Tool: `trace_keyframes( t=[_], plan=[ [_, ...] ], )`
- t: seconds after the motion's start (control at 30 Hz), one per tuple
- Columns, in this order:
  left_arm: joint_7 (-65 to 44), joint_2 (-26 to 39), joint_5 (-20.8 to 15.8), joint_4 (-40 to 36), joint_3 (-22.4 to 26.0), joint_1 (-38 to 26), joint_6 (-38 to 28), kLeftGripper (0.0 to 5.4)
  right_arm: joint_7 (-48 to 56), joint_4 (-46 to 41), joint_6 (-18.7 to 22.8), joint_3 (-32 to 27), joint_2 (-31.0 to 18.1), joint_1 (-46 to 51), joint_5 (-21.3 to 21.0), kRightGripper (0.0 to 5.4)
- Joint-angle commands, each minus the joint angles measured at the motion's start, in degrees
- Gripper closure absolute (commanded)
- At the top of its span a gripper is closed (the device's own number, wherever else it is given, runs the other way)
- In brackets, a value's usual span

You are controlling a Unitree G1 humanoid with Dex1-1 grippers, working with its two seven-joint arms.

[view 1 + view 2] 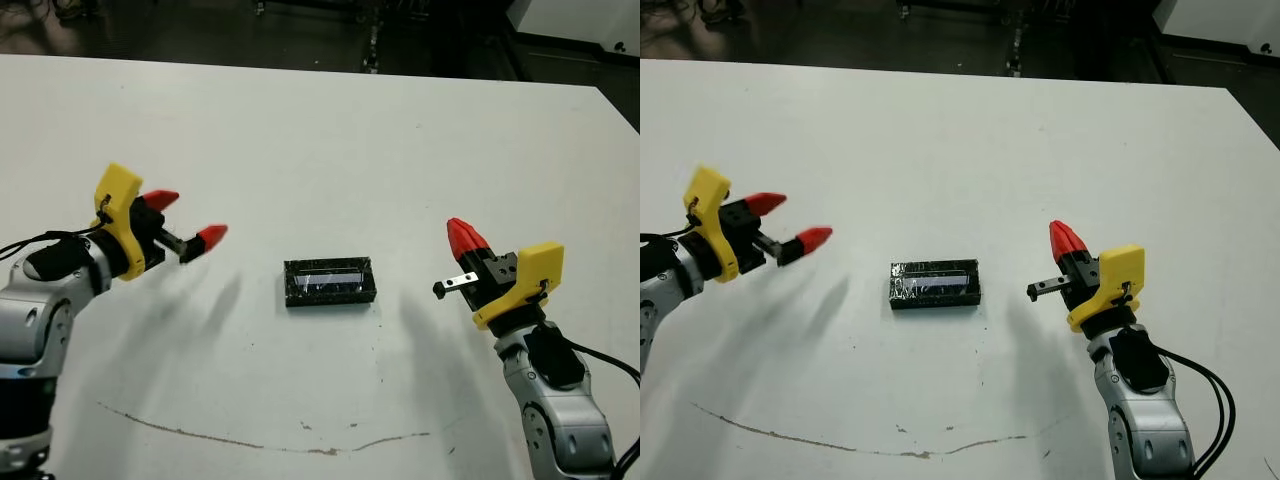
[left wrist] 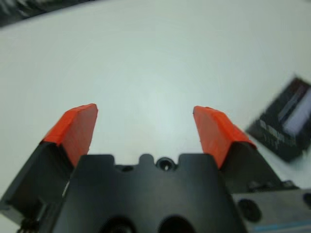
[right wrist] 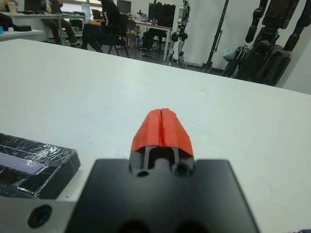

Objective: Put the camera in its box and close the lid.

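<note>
The lid (image 1: pixel 329 281), glossy black and crinkly with a pale stripe along its top, lies flat at the middle of the white table (image 1: pixel 330 140). It also shows in the left wrist view as the lid (image 2: pixel 289 119) and in the right wrist view as the lid (image 3: pixel 29 162). The box and the camera are hidden. My left gripper (image 1: pixel 190 217) hovers to the lid's left, open and holding nothing, its fingertips (image 2: pixel 77 124) spread wide. To the lid's right, my right gripper (image 1: pixel 463 235) is shut on nothing, tips pressed together (image 3: pixel 162 127).
A thin brownish scuff line (image 1: pixel 250 440) curves across the table near the front edge. The table's far edge (image 1: pixel 300 66) borders a dark floor. Beyond it sit people (image 3: pixel 104 22) at desks, and dark robot figures (image 3: pixel 267 39) stand there.
</note>
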Motion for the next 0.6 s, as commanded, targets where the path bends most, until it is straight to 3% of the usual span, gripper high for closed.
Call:
trace_keyframes(
  t=[0.03, 0.3, 0.47, 0.6],
  plan=[
    [3.3, -2.1, -0.2, -2.3, 0.5, 1.8, 0.0, 1.32, -0.4, -0.1, 0.2, -0.1, 0.0, 0.4, 0.1, 5.40],
    [3.4, -8.5, -3.7, -4.2, -1.2, 3.5, -7.8, 2.46, -0.6, -0.1, 0.2, 0.1, 0.2, 0.4, 0.0, 5.40],
    [5.2, -13.6, -5.3, -4.4, -5.7, 2.6, -6.6, 3.14, -0.9, 0.3, 0.0, 0.7, 0.3, 0.1, -0.7, 5.40],
    [7.8, -17.2, -3.7, -3.5, -10.6, 2.2, -6.2, 3.82, -1.0, 0.7, 0.0, 0.9, 0.6, -0.1, -0.6, 5.40]
  ],
)
